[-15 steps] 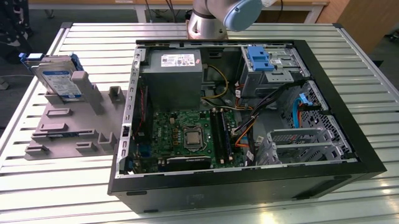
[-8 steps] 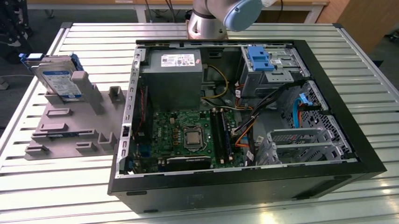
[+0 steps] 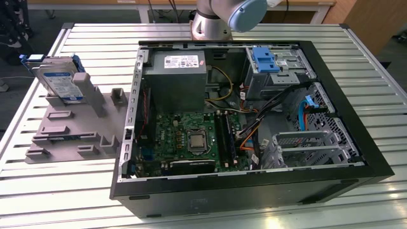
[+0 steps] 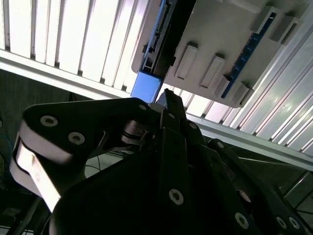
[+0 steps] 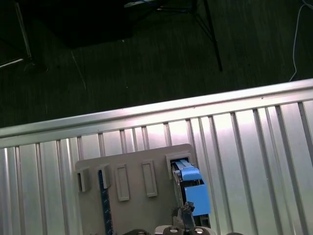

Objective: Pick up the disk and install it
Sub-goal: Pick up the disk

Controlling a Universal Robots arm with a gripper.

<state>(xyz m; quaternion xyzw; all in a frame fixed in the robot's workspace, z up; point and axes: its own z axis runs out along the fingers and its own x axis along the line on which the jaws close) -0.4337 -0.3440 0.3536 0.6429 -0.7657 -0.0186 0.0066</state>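
1. Disk [image 3: 58, 82]: stands on edge, tilted, in a corner slot of the grey holder [image 3: 70, 128].
2. Holder: lies on the slatted table [image 3: 57, 191] along its edge at the exterior view's left, beside the open computer case [image 3: 254, 193].
3. My gripper [image 4: 166, 104]: close to the disk's blue rail [image 4: 145, 87]; it is pressed together, with nothing in it.
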